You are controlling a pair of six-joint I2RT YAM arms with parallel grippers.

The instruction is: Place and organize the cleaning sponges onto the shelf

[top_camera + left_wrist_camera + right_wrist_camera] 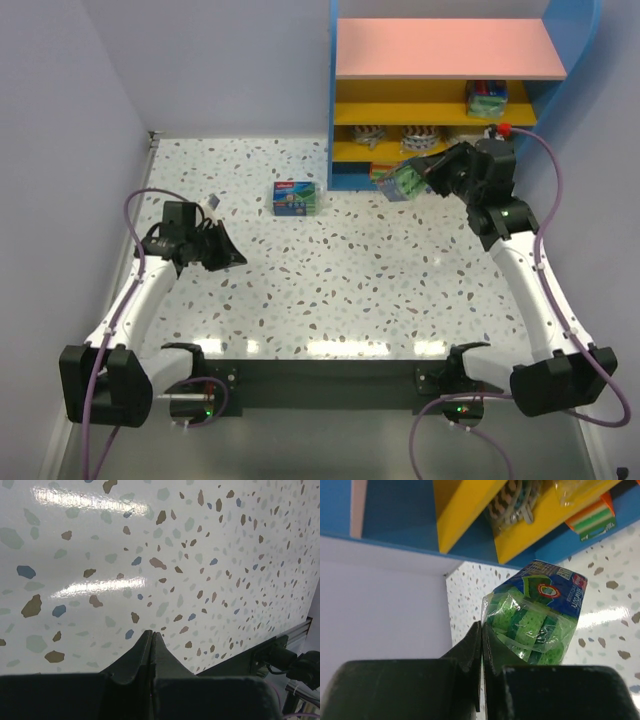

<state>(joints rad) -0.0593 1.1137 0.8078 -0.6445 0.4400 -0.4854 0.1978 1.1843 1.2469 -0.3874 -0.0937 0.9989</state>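
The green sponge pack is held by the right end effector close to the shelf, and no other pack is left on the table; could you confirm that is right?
Not quite: the top external view shows one blue-and-green pack lying on the table. The rest holds: the right end effector grips the green sponge pack close to the shelf.

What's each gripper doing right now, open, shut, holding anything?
Left gripper: shut, holding nothing.
Right gripper: shut on the green sponge pack.
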